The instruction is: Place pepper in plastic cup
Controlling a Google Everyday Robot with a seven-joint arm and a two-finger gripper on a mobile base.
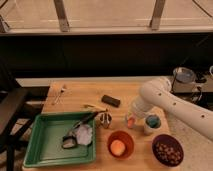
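Observation:
My gripper hangs from the white arm, which reaches in from the right over the wooden table. It is low, just left of the white cup with teal inside. A small orange-red bit, the pepper, shows right at the gripper's tip. The light-blue plastic cup stood at this spot in the earlier frames and is now almost wholly hidden behind the gripper and pepper. I cannot tell whether the pepper is inside the cup or just above it.
An orange bowl with a round orange fruit sits in front of the gripper. A dark bowl of nuts is at the front right. A green tray holds utensils. A small metal cup, a black block and a fork lie nearby.

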